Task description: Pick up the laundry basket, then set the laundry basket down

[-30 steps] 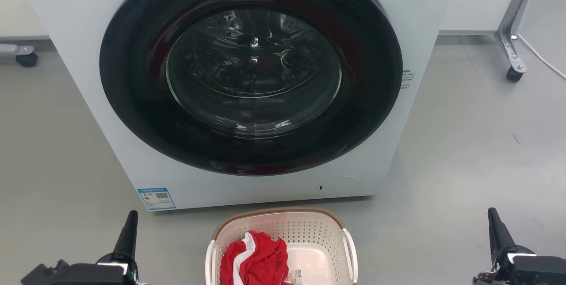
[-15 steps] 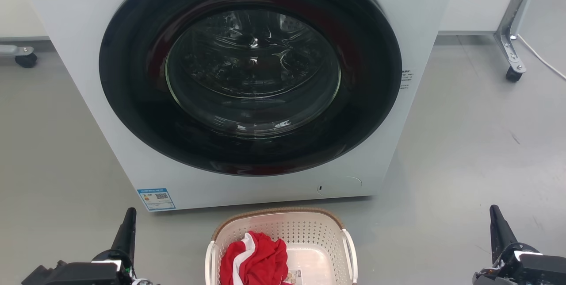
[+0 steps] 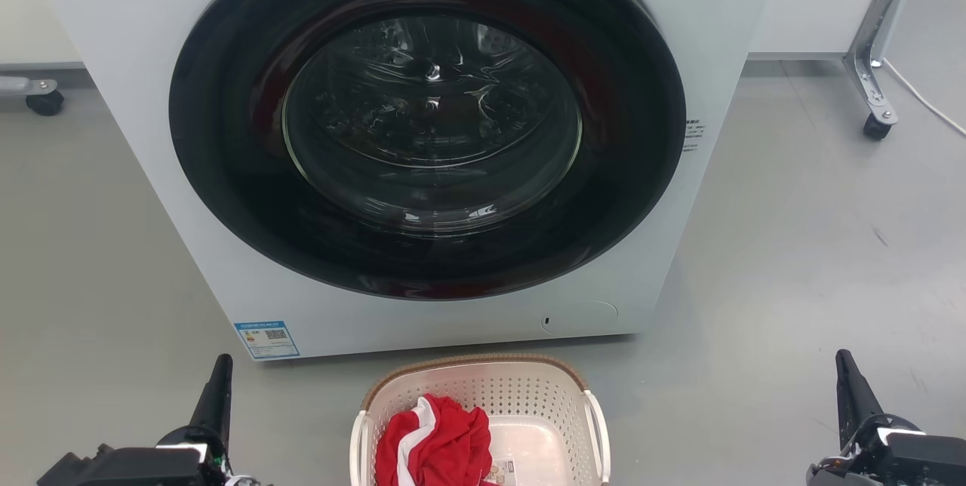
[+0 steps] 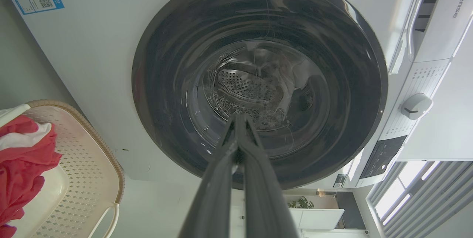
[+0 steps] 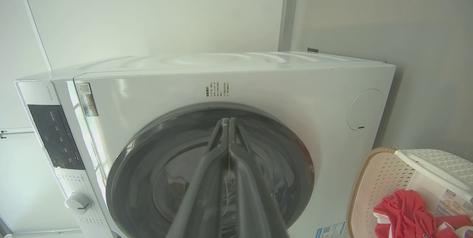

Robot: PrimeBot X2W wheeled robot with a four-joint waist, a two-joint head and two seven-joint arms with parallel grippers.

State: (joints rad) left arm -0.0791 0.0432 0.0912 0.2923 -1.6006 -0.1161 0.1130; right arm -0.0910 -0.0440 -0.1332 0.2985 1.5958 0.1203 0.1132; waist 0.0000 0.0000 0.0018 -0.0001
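Head view is showing the laundry basket (image 3: 498, 392) sitting on the gray floor (image 3: 792, 259) between the two sets of jaws, well apart from both. The left gripper (image 3: 221, 367) is pointing forward with its jaws pressed together, holding nothing. The right gripper (image 3: 844, 362) is doing the same, jaws squeezed closed and empty. A red and white cloth (image 3: 438, 437) is lying inside the basket. A big white washing machine (image 3: 136, 116) is standing ahead of both jaws, just behind the basket. From the left wrist, the basket is sitting to the lower left of the jaws; from the right wrist, to the lower right.
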